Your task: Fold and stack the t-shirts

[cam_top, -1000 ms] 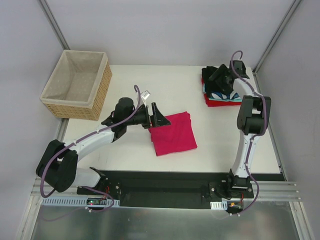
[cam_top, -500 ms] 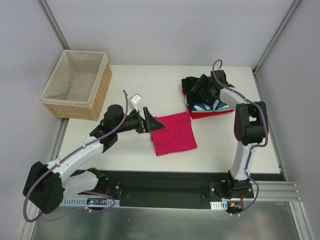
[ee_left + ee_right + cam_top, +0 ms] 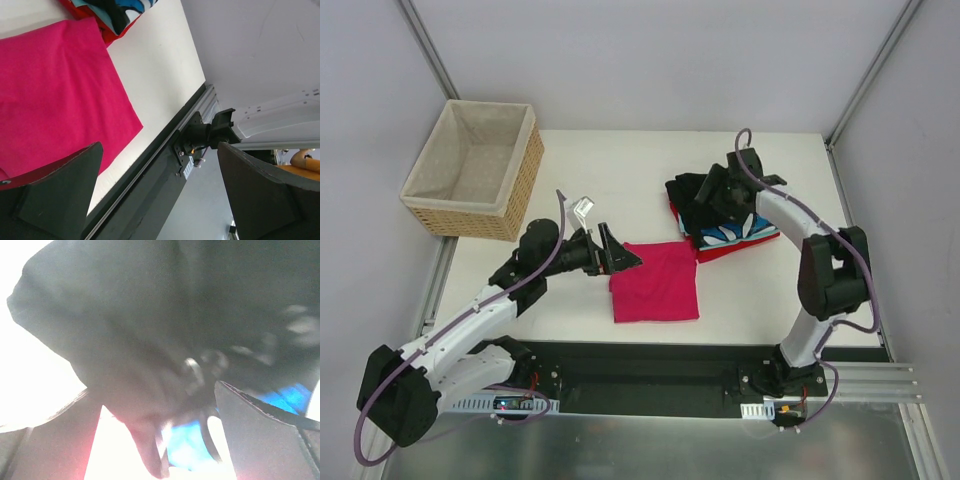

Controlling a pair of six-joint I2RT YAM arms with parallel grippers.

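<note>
The folded crimson-pink tee [image 3: 655,285] lies mid-desk [image 3: 620,165]. The left claw [image 3: 620,255], fingers apart and empty, hovers at the tee's 10 o'clock edge. At the tee's 1 o'clock, the right claw [image 3: 713,192] moves just above the black-topped shirt stack [image 3: 735,232]. Its fingers seem spread, though the wrist view is blurred.

The left arm is lying low and stretched forward, its left gripper [image 3: 623,256] pointing rightward, jaws standing wide apart. The right arm is arching up and bending back leftward, with the right gripper [image 3: 713,192] tilting downward, its jaws also spread.
</note>
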